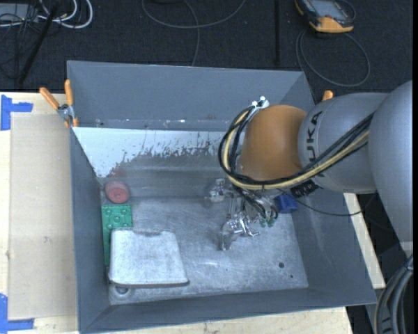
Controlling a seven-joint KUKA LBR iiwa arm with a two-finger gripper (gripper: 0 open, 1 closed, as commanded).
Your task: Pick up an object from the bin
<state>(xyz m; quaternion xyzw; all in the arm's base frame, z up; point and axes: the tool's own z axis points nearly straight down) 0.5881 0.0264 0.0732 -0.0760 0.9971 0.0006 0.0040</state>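
Bin (195, 110) left side: disc (116, 192) behind block (118, 217), pad (146, 257) in front; claw (235, 234) right.

Single camera above bin (83, 186), tilted, arm (348, 145) entering right

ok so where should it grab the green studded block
Probably the far, uncovered end of the green studded block, from straight above, pinched across its width. It lies flat; the white pad covers its near part. The bin wall beside it leaves little room.
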